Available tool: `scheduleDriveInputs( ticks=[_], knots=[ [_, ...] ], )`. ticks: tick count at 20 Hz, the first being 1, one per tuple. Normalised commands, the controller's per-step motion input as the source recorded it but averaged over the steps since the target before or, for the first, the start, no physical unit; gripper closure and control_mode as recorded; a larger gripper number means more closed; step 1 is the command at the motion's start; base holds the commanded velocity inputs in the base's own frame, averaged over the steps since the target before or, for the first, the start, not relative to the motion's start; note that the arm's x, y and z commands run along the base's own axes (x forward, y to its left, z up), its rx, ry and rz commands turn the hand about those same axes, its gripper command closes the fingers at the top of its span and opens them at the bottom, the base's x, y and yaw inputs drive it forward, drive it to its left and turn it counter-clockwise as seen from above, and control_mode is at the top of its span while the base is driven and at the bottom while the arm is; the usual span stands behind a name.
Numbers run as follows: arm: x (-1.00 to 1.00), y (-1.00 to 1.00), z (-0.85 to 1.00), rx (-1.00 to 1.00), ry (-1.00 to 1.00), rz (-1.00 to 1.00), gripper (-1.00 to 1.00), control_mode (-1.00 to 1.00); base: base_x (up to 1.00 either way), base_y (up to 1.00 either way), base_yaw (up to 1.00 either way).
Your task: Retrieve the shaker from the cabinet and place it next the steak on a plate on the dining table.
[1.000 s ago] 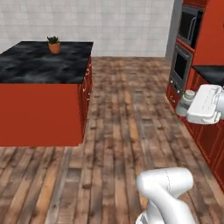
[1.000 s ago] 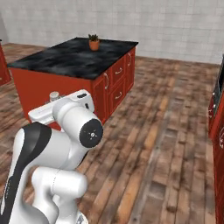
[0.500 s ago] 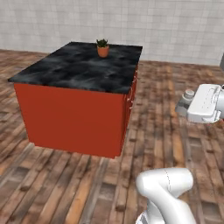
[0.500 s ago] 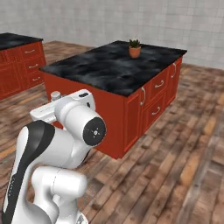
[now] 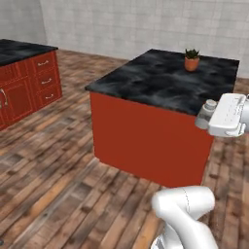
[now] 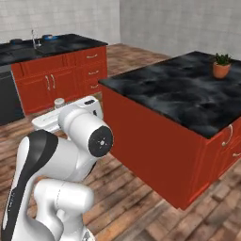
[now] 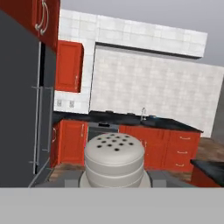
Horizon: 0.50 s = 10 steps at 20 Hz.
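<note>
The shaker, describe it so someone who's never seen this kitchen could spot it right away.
Find the red island with the black marble top; the robot's white hand hangs beside its near corner. The shaker sits in the pincer: a small grey cylinder whose pale cap has a cluster of holes, unlike the orange potted plant on the island.

Island (image 5: 160,85): black marble top, red base, standing on the wood plank floor (image 5: 58,180). Potted plant (image 5: 191,59): orange pot, on the island's far end. Red drawer fronts (image 6: 92,68): along the wall counter beyond the island. Faucet (image 6: 34,37): on that counter.
</note>
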Motion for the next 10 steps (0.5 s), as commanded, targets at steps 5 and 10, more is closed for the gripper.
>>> scheduleDriveInputs(
  ticks=[5, 10],
  knots=[
    [0.00, 0.00, 0.00, 0.00, 0.00, 0.00, 1.00, 1.00, 1.00, 0.45, 0.34],
    [0.00, 0.00, 0.00, 0.00, 0.00, 0.00, 1.00, 1.00, 1.00, 0.34, 0.27]
  ],
)
